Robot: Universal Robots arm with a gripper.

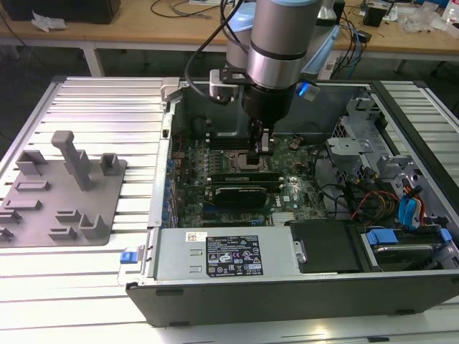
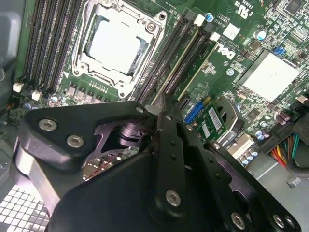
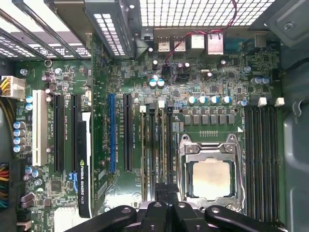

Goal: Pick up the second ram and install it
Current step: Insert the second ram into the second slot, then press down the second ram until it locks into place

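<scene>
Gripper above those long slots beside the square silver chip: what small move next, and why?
Probably a slow, straight push down, I'd judge: the gripper hangs low inside the case, directly over the memory slots beside the processor socket, lined up with them.

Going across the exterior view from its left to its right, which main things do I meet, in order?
Grey plastic tray on the ribbed table → small blue clip → open computer case with the motherboard → claw down over the board → drive bay with red and blue cables.

The gripper's (image 2: 161, 104) own black body hides whether it holds anything.
</scene>
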